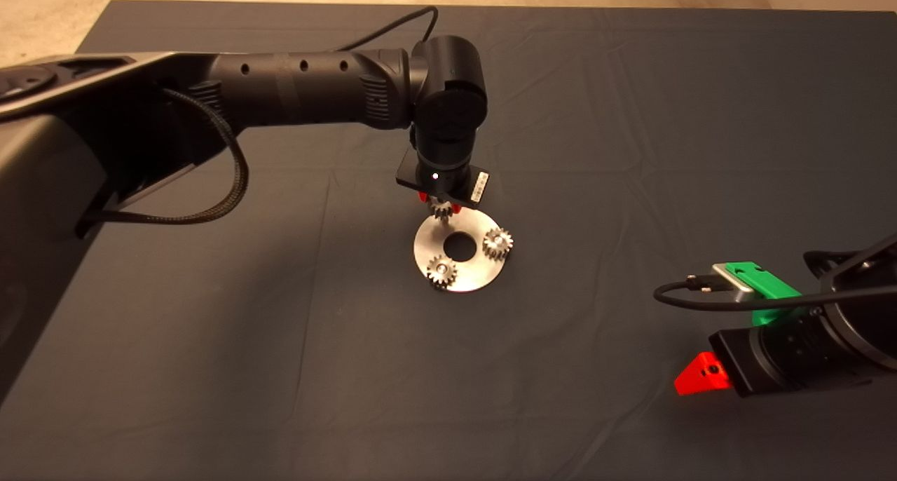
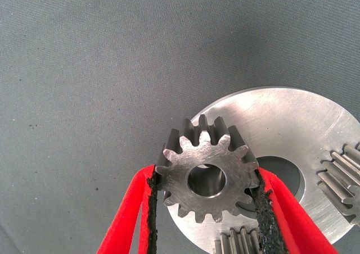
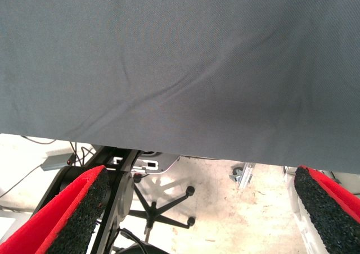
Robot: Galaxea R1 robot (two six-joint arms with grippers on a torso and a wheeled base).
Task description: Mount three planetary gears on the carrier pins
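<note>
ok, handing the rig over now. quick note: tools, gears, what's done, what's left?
Left tool: shut on the third gear, holding it over the last pin at the far edge of the carrier disc; pin visible through the bore, seating not confirmed.
Right tool: open, parked at the mat's lower right.
Done: two gears on their pins.
Left: seat the third gear, release, retract.

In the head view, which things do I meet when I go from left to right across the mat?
Left arm → front gear → right-hand gear → right gripper.
</note>
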